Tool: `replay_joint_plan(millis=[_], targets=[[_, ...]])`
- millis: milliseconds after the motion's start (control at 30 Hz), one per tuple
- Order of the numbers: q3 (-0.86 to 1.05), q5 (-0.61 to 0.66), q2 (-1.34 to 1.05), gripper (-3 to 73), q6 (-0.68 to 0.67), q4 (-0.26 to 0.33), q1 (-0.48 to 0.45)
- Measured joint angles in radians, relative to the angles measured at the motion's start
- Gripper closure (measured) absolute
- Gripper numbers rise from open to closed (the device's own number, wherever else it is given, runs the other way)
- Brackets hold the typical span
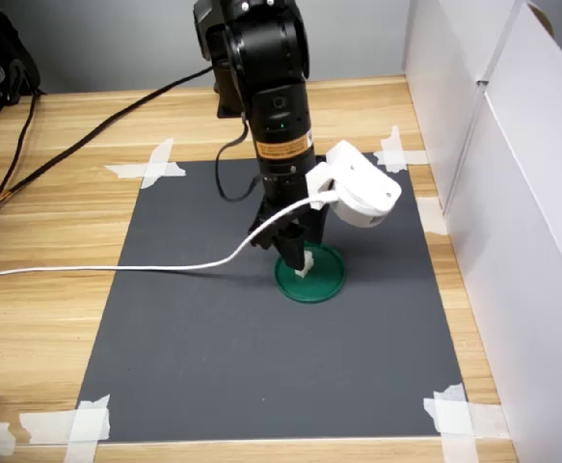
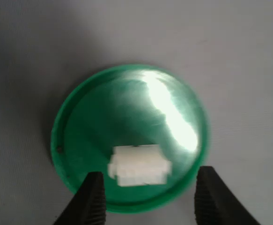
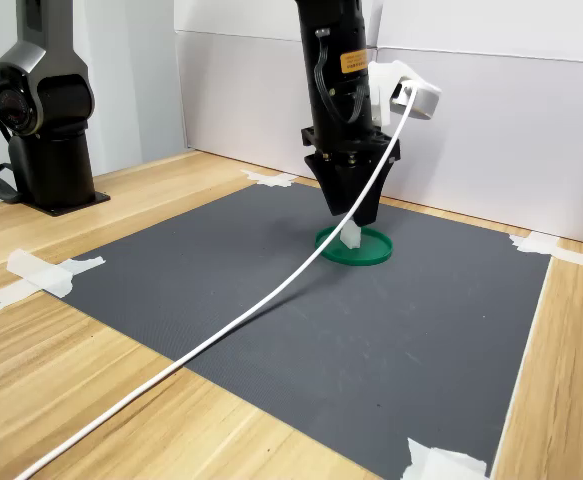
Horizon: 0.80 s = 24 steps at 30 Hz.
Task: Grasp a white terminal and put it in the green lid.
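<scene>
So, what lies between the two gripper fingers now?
In the wrist view, the white terminal lies between the open fingers, resting inside the green lid.

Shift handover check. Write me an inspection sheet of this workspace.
Surface: dark grey mat taped at its corners to a wooden table.
Job's things: white terminal lies inside the green lid.
Clutter: nothing seen.
Pincer: pincer open, fingers either side of the terminal, not touching it.
Cables: white cable crosses the mat; black cables at the first exterior view's left.
Surroundings: white panels; second black arm base.
</scene>
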Motion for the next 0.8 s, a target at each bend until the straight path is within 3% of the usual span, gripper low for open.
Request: replay_joint_plan(millis=[133, 300, 367, 600, 800], targets=[[0.0, -0.026, -0.086, 32.9, 0.076, 0.0, -0.001], [0.002, -0.044, -0.194, 62.5, 0.22, -0.011, -0.001], [0.016, -0.092, -0.25, 68.4, 0.31, -0.041, -0.001], [0.173, -0.363, -0.501, 71.3, 0.722, -0.247, -0.001], [0.338, -0.432, -0.719, 71.4, 0.974, -0.286, -0.001]])
